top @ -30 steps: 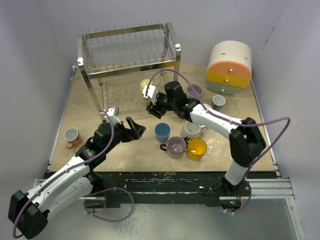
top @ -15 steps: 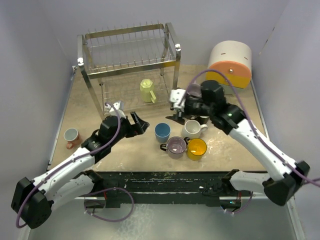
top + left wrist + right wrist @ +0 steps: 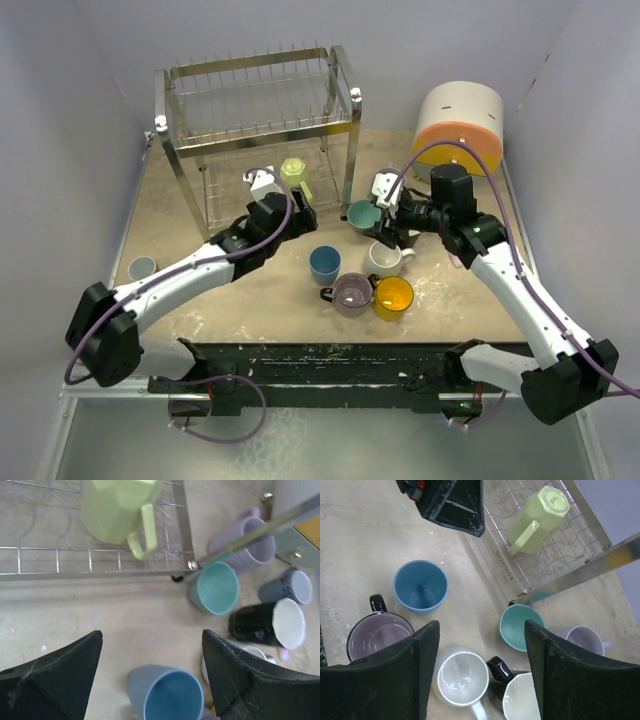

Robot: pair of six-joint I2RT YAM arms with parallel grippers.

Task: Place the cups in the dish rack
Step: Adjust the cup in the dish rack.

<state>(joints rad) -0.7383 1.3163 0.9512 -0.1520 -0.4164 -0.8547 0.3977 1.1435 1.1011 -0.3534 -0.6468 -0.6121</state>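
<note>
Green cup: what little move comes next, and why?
Probably bring the left jaws to the green cup: they stand open and empty, the cup is ahead of them in the left wrist view, and it lies in the dish rack.

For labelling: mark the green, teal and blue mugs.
green mug [image 3: 540, 515], right wrist view, on its side wall.
teal mug [image 3: 520, 628], right wrist view, inside the cup.
blue mug [image 3: 420, 586], right wrist view, inside the cup.

White mug [image 3: 260, 652] mostly behind the left hand [image 3: 151, 640]; blue mug [image 3: 167, 695] partly off-frame below.
</note>
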